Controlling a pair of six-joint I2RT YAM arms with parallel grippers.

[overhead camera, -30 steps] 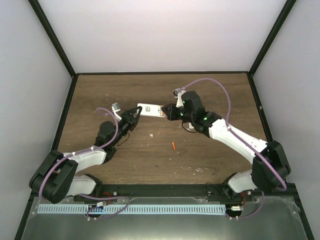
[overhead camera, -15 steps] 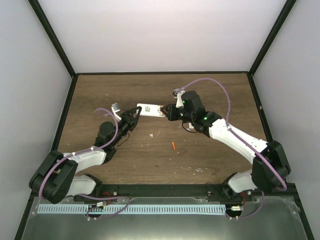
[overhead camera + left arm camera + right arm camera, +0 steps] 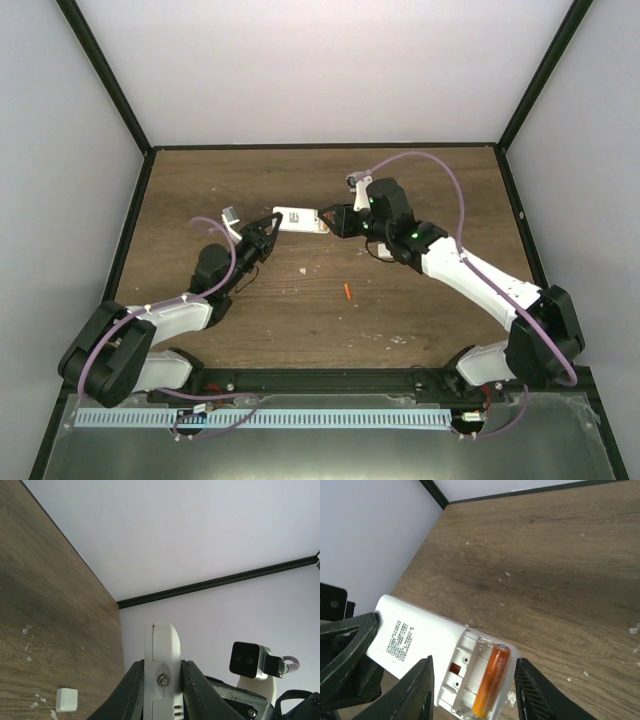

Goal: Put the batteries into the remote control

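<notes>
Remote control point(image 3: 298, 218) hung mid-table between my left gripper point(image 3: 272, 226) and right gripper point(image 3: 337, 222); no passage there. Loose battery point(image 3: 346, 291) and white cover piece point(image 3: 66, 699) lay nearer. Table's point(image 3: 200, 180) far strip stood open.

The desk point(image 3: 560, 555) is matt brown wood-grain board with a fine streaked texture, and pale crumbs point(image 3: 635, 629) lie on it near the remote control point(image 3: 420, 635). The remote control's shell is smooth white plastic with a soft satin sheen. The battery point(image 3: 491, 680) in the remote control's open bay has a glossy orange wrap catching a bright streak of light, and the fingers point(image 3: 417, 695) of the right tool point(image 3: 474, 664) beside it are matt black plastic.
</notes>
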